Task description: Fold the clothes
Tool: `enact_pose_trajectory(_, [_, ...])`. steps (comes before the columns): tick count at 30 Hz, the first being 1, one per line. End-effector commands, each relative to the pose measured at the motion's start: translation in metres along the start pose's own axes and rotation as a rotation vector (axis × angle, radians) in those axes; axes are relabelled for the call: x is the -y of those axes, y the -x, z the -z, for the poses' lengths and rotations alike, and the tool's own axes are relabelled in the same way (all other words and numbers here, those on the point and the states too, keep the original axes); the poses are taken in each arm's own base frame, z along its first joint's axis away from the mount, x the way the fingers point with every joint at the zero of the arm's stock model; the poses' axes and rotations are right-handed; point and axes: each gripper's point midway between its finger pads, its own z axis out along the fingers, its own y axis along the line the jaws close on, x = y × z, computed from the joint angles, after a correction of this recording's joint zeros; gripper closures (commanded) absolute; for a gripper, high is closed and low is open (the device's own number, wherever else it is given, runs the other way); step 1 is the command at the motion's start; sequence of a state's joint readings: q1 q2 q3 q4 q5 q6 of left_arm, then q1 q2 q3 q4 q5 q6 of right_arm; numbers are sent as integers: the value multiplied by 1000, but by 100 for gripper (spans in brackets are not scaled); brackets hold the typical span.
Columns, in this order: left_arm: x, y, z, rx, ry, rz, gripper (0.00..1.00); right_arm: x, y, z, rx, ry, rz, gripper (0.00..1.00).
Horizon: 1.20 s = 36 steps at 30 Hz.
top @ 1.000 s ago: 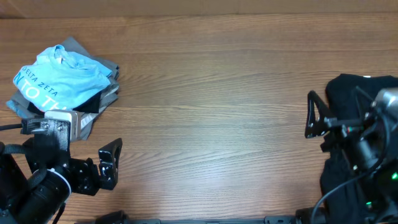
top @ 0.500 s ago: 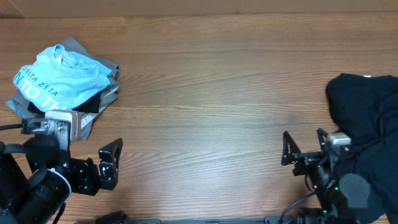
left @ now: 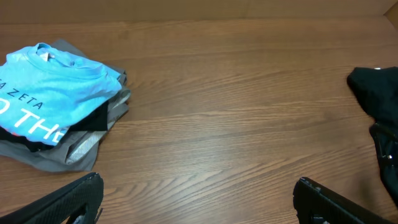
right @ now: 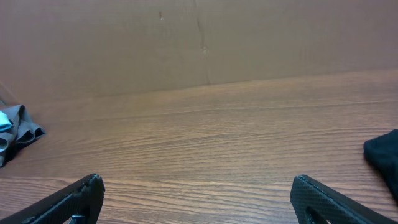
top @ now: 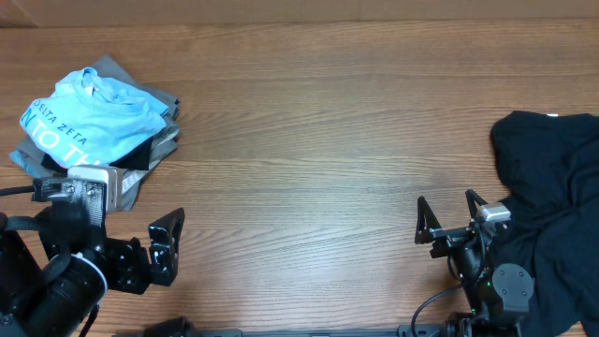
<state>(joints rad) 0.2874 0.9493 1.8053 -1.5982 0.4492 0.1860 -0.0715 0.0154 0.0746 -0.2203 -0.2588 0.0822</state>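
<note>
- Overhead: a small stack of folded shirts lies at 10 o'clock on the wooden tabletop. A light blue T-shirt with white lettering is on top, a black layer shows at the stack's 4 o'clock edge, and a grey shirt is underneath.
- A loose, crumpled black garment covers the 3 to 4 o'clock edge of the tabletop, well apart from the stack.
- The left gripper sits at 8 o'clock, just beside the stack's 5 o'clock corner, with its jaws spread and nothing between them.
- The right gripper sits at 5 o'clock, at the black garment's 8 o'clock edge. Its jaws are spread wide over bare wood and hold nothing.
- Left wrist: both fingertips stand far apart at the bottom corners. The blue-topped stack is at 10 o'clock and the black garment is at 3 o'clock.
- Right wrist: the fingertips are likewise far apart. A bit of grey fabric shows at 9 o'clock and black fabric at 4 o'clock, and a plain brown wall stands beyond the tabletop.
</note>
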Motion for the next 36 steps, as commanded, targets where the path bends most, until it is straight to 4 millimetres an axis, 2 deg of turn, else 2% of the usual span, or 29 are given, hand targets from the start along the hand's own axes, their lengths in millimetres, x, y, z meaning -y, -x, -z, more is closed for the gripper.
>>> enact_pose_trajectory(1, [3,0,0,2,-17,5,0,0,1,0,13,2,4,0])
enact_pose_trajectory(12, [3,0,0,2,-17,5,0,0,1,0,13,2,4,0])
enact_pose_trajectory(20, [25,-3,1,-8,-114,-113,0,0,1,0,13,2,4,0])
enact_pose_trajectory(22, [29,3,4,29,-117,-166,0,0,1,0,12,2,4,0])
enact_pose_trajectory(25, [40,31,4,227,-152,-280,0,0,1,0,13,2,4,0])
enact_pose_trajectory(28, [39,34,-3,326,-143,-313,0,0,1,0,13,2,4,0])
enact_pose_trajectory(31, [34,22,-21,409,-132,-337,0,0,1,0,12,2,4,0])
enact_pose_trajectory(36, [25,-21,-57,475,-125,-358,0,0,1,0,13,2,4,0])
